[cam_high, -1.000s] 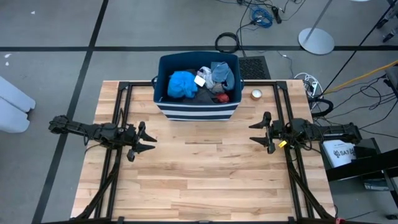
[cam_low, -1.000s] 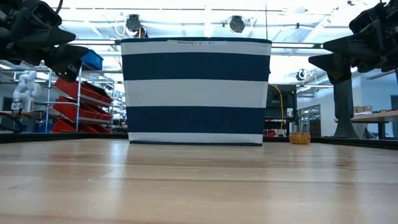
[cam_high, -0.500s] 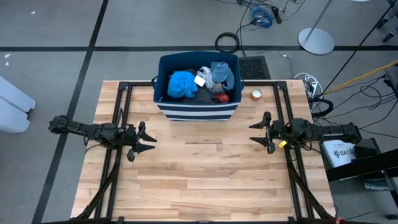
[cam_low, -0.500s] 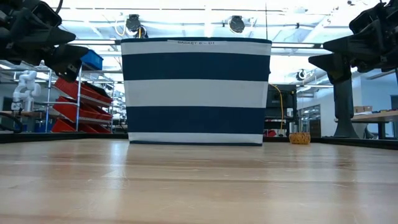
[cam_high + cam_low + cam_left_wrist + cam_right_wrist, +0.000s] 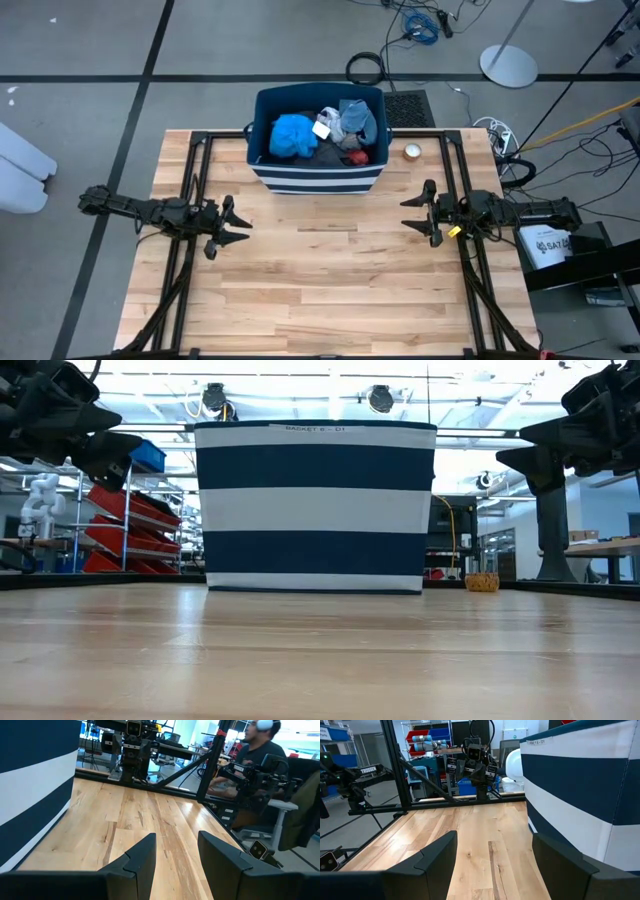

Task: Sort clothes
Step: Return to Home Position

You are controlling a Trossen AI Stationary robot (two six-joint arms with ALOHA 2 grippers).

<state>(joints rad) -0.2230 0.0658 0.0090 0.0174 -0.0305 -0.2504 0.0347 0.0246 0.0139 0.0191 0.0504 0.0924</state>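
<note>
1. The clothes (image 5: 318,135) are lying heaped inside the striped bin (image 5: 315,181), all below its rim. A bright blue top (image 5: 293,135) is filling the bin's left half, and white, grey-blue, dark grey and red pieces are bunching in its right half.
2. The bin is standing on the wooden table (image 5: 330,285), at the far edge.
3. The left gripper (image 5: 238,222) is hanging over the table off the bin's left front corner, well apart from it. Its fingers (image 5: 142,856) are partly open with nothing between them.
4. The right gripper (image 5: 412,213) is hanging off the bin's right front corner, likewise apart from it. Its fingers (image 5: 438,854) are also partly open and are gripping nothing.
5. A small round roll (image 5: 412,152) is sitting on the table just beside the bin's right wall.
6. A person (image 5: 256,755) is sitting beyond the table, on the bin's right side.
</note>
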